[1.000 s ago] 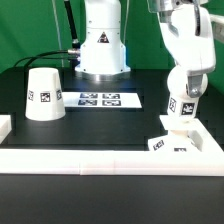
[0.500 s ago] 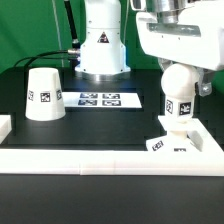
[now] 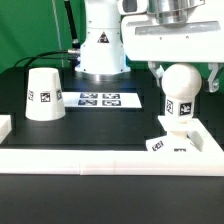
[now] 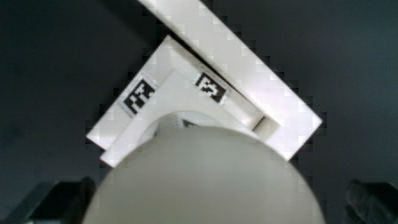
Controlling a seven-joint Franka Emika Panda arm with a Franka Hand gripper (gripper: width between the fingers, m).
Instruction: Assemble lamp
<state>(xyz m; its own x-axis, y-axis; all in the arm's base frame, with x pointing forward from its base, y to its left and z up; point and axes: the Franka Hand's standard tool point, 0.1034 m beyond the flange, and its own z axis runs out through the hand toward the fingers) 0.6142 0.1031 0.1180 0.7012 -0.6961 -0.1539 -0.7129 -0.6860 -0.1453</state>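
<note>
The white round-headed bulb [image 3: 178,93] stands upright on the small square base [image 3: 172,142] at the exterior view's right, near the front white wall. My gripper [image 3: 187,74] is open, with one finger on each side of the bulb's head and neither touching it. In the wrist view the bulb head [image 4: 196,165] fills the foreground. The tagged base [image 4: 214,95] lies beyond it. The dark fingertips [image 4: 63,200] stand apart on both sides of my gripper [image 4: 214,205]. The truncated-cone shade [image 3: 41,92] stands alone at the exterior view's left.
The marker board [image 3: 100,99] lies flat on the black table between the shade and the bulb. A white wall [image 3: 100,157] runs along the front edge, with a short block at the left. The robot's white body [image 3: 101,40] stands at the back.
My gripper has let go of the bulb. The bulb, first covered and tilted, now stands upright and uncovered on the base.
</note>
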